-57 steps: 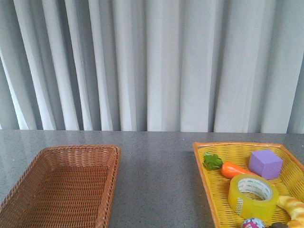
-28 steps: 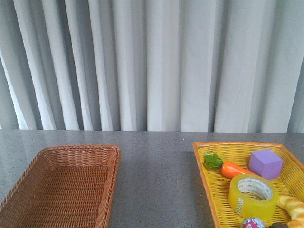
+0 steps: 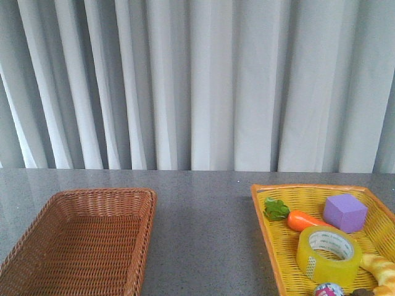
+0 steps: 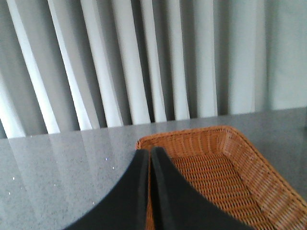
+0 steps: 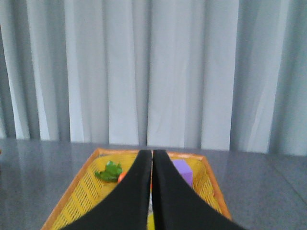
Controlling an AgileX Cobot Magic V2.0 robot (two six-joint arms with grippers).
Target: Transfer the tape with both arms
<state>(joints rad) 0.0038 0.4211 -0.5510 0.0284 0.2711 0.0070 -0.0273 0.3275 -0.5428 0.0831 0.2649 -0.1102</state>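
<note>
The yellow tape roll [image 3: 329, 254] with a white printed core lies in the yellow tray [image 3: 281, 259] at the front right. No arm shows in the front view. In the left wrist view my left gripper [image 4: 149, 152] is shut and empty, above the near rim of the brown wicker basket [image 4: 268, 167]. In the right wrist view my right gripper [image 5: 152, 152] is shut and empty, held over the yellow tray [image 5: 84, 187]. The tape is almost wholly hidden there behind the fingers.
The tray also holds a purple cube [image 3: 345, 213], a toy carrot with green leaves [image 3: 295, 216], a bread-like piece [image 3: 382, 271] and a small ball [image 3: 328, 290]. The empty brown wicker basket [image 3: 37, 246] sits at the front left. Grey curtains hang behind the table.
</note>
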